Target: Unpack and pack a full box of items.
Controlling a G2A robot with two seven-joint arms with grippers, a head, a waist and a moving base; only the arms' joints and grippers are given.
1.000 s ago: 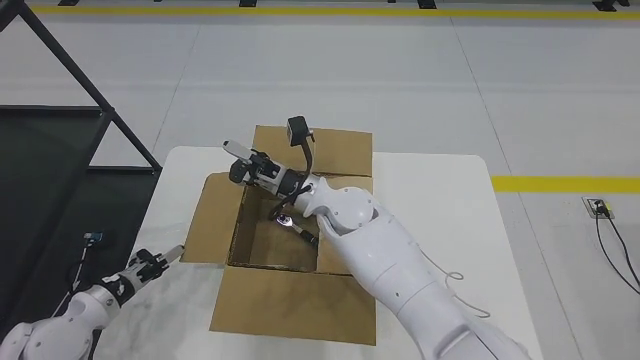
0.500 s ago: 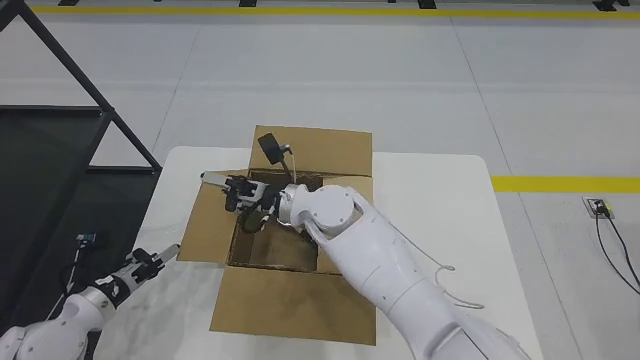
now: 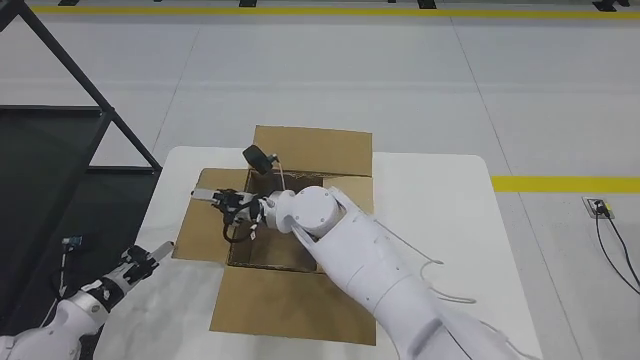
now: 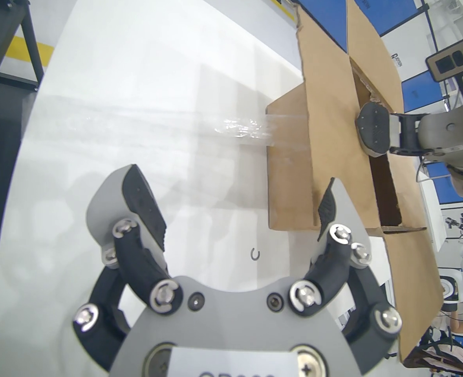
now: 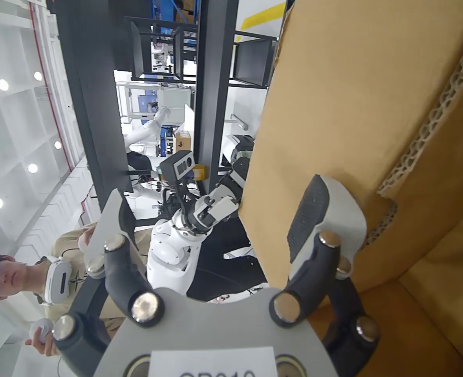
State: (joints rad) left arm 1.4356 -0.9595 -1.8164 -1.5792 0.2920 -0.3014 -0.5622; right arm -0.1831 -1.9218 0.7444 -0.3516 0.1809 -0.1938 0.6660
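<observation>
An open cardboard box stands on the white table with all its flaps spread; what shows of its inside is bare brown. My right gripper is at the box's left flap, open, with its fingers over the flap. One of its black pads lies on the flap's inner face by the opening. My left gripper hangs open over the bare table left of the box, holding nothing. It is also near the table's left front corner.
A strip of clear tape sticks out from the box's left side wall onto the table. A black metal frame stands just beyond the table's left edge. Bare table lies right of the box.
My right gripper has swung from the box's back left corner leftward and down to the left flap. My left arm has drawn back a little toward the table's front left corner.
</observation>
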